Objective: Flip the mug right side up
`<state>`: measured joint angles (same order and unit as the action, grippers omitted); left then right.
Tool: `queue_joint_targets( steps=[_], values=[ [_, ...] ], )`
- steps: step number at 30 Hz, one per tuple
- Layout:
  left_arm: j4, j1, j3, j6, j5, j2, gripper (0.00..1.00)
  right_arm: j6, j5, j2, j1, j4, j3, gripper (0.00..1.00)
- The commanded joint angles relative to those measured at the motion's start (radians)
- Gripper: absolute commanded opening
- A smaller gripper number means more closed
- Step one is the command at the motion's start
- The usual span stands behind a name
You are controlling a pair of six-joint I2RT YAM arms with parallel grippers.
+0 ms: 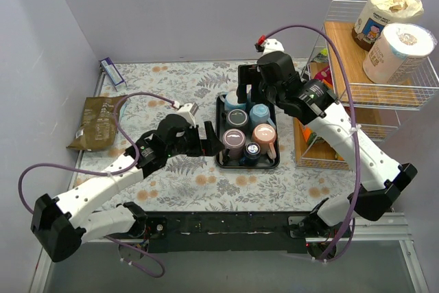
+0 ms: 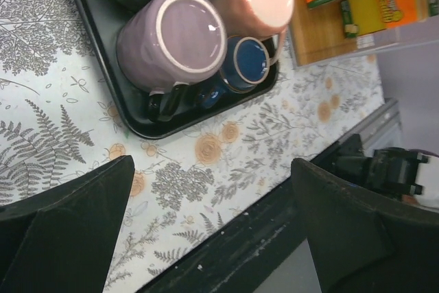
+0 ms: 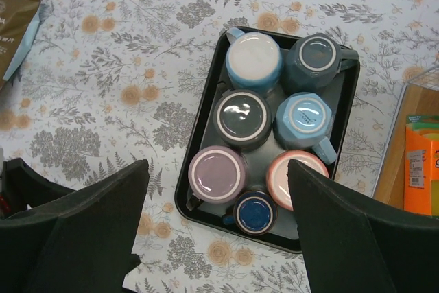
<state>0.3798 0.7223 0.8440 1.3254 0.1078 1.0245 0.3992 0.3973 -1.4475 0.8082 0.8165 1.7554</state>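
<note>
A black tray (image 1: 221, 159) holds several mugs, all upside down. In the right wrist view they are a light blue one (image 3: 254, 60), dark teal (image 3: 317, 56), dark grey (image 3: 242, 118), pale blue octagonal (image 3: 305, 120), purple (image 3: 217, 173), pink (image 3: 291, 173) and small dark blue (image 3: 255, 212). My right gripper (image 3: 218, 231) is open and empty, high above the tray's far end (image 1: 250, 90). My left gripper (image 1: 209, 143) is open and empty, just left of the tray beside the purple mug (image 2: 182, 36). It hovers over the table.
A brown packet (image 1: 96, 123) and a small blue box (image 1: 112, 71) lie at the far left. A wire rack (image 1: 384, 90) on the right holds a paper roll (image 1: 405, 49), a jar (image 1: 377, 12) and orange boxes (image 3: 420, 166). A black rail (image 1: 226, 228) runs along the near edge.
</note>
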Motion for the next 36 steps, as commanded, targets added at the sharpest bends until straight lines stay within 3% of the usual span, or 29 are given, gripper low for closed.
queue_joint_targets(
  steps=[1,5,9,13,25,32,36],
  values=[
    [-0.090,0.052,-0.029,-0.003,-0.175,0.037,0.98,0.049,-0.064,0.047,-0.047,-0.019,-0.042,0.88],
    [-0.094,0.060,-0.028,-0.006,-0.227,0.029,0.98,0.030,-0.109,0.081,-0.055,-0.057,-0.097,0.88],
    [-0.032,0.060,-0.010,0.058,-0.364,-0.032,0.98,0.072,-0.146,0.081,-0.047,-0.045,-0.157,0.80],
    [0.005,0.060,0.003,0.112,-0.514,-0.153,0.98,0.214,-0.028,0.066,0.043,-0.037,-0.260,0.79],
    [0.258,0.060,0.144,0.193,-0.589,-0.286,0.98,0.720,-0.061,0.024,0.137,-0.076,-0.539,0.86],
    [0.353,0.060,0.178,0.205,-0.597,-0.374,0.98,0.874,-0.049,-0.131,0.169,-0.028,-0.467,0.84],
    [0.323,0.060,0.190,0.121,-0.520,-0.418,0.98,0.957,-0.034,-0.212,0.189,-0.026,-0.441,0.82]
  ],
)
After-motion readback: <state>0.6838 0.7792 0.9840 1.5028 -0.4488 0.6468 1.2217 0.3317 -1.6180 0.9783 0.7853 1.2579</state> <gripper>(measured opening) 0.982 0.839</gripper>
